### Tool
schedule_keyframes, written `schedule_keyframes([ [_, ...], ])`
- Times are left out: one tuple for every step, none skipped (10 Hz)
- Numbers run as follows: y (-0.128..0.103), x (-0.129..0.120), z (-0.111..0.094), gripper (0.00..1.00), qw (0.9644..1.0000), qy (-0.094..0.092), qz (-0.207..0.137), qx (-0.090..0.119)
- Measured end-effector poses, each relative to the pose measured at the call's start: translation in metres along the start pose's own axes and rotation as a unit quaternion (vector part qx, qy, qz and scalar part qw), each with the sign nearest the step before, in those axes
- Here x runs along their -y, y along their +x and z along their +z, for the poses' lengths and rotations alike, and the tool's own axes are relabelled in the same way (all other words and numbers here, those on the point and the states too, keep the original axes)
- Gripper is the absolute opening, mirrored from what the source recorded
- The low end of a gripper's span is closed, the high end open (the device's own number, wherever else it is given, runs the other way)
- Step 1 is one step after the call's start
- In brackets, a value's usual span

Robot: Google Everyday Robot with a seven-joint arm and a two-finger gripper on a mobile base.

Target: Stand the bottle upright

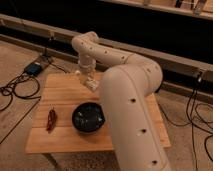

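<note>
The thick white perforated robot arm (127, 95) rises from the lower right, bends at a high elbow and reaches left, then drops its wrist straight down over the rear part of the light wooden slatted table (62, 95). The two-finger gripper (90, 86) hangs there well above the tabletop, behind the round black bowl (88, 118) and well apart from it. Its fingers are drawn together.

A pale, faintly glassy shape sits right at the fingertips, high above the wood; this reads as the small clear plastic bottle (92, 82) (its outline blends into the pale gripper parts). Whether the fingers actually clamp it or merely close beside it cannot be told, nor whether it is upright or on its side.

Towards the front left of the table lies a slim dark red pepper-shaped object (51, 119), left of the bowl. On the floor to the left run black cables (15, 92) leading to a small blue box (34, 67).
</note>
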Motion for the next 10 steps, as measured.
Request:
schedule_keyframes([
  [0.01, -0.01, -0.017, 0.0, 0.9994, -0.015, -0.026, 0.013],
  [0.018, -0.017, -0.032, 0.0, 0.998, -0.031, -0.047, 0.028],
  [0.03, -0.022, -0.048, 0.0, 0.9953, -0.052, -0.068, 0.045],
  [0.04, -0.021, -0.059, 0.0, 0.9921, -0.074, -0.081, 0.062],
  [0.051, -0.016, -0.068, 0.0, 0.9883, -0.095, -0.087, 0.081],
  [0.063, -0.005, -0.072, 0.0, 0.9837, -0.119, -0.09, 0.1],
  [0.072, 0.005, -0.075, 0.0, 0.9784, -0.14, -0.098, 0.116],
  [0.078, 0.01, -0.075, 0.0, 0.9743, -0.156, -0.104, 0.125],
  [0.081, 0.015, -0.076, 0.0, 0.9692, -0.17, -0.112, 0.138],
  [0.088, 0.023, -0.076, 0.0, 0.9612, -0.192, -0.119, 0.159],
])
